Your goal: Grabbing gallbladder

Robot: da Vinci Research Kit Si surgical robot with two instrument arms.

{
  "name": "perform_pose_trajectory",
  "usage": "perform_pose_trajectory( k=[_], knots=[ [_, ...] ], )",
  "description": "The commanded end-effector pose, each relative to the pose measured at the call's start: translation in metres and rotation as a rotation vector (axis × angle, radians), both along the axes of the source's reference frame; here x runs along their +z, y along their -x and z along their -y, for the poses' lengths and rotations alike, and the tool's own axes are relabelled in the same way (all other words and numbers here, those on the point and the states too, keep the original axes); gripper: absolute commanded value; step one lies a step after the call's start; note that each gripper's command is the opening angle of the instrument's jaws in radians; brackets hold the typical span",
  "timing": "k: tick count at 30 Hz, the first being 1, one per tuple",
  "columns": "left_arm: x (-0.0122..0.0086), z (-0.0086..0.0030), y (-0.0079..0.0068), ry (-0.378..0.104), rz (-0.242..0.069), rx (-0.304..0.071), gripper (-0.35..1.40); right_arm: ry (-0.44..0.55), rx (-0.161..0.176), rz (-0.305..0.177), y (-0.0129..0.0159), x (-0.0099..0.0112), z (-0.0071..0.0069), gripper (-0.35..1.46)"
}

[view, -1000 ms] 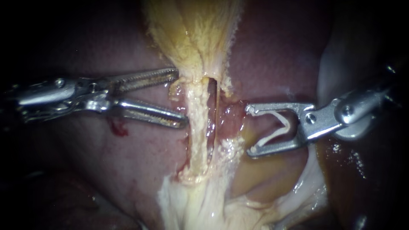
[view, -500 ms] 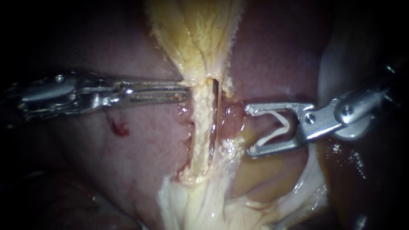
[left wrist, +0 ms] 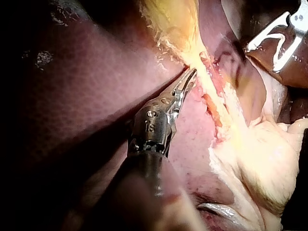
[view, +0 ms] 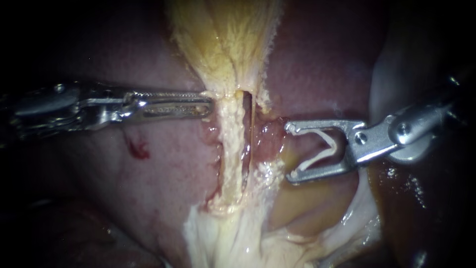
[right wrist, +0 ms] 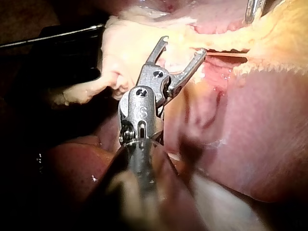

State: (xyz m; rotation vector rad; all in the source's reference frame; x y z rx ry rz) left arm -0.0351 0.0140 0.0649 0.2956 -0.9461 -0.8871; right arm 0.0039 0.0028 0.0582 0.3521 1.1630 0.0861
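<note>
Yellow, soft, wet sac: the gallbladder [view: 228, 44] will likely sag and slip, and its thin wall looks easy to tear if you pinch hard or tug. Take it at the neck, where it narrows, with a full bite rather than the frayed edge. It lies on the liver [view: 158, 178] and tapers into a pale strand [view: 229, 149]. Your left instrument [view: 208, 101] lies flat beside the neck, jaws closed, tips pinching only a thin edge of the gallbladder. Your right instrument [view: 291, 152] sits across from the neck, beside the strand and clear of the gallbladder. Its jaws are wide, with a white clip [view: 322, 149] seated between them, touching both.
</note>
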Motion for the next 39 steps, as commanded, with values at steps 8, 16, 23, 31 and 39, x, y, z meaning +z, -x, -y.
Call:
perform_pose_trajectory(
  k=[8,16,23,31,39],
  knots=[
    [-0.0039,-0.0017,-0.0025,-0.015,-0.006,-0.016,-0.35,0.000,0.000,0.000,0.0000,0.0000,0.0000,0.50],
    [-0.0054,-0.0026,-0.0047,-0.025,-0.003,-0.049,-0.35,0.000,0.000,0.000,0.0000,0.0000,0.0000,0.49],
    [-0.0069,-0.0028,-0.0048,-0.013,0.001,-0.056,-0.35,-0.001,-0.002,-0.002,0.0000,0.0000,0.0000,0.49],
    [-0.0070,-0.0027,-0.0047,-0.012,-0.006,-0.067,-0.35,-0.001,-0.002,-0.001,0.0000,0.0000,0.0000,0.49],
    [-0.0069,-0.0027,-0.0047,-0.013,-0.008,-0.071,-0.35,-0.001,-0.002,-0.001,-0.0001,0.0000,0.0000,0.49]
  ],
)
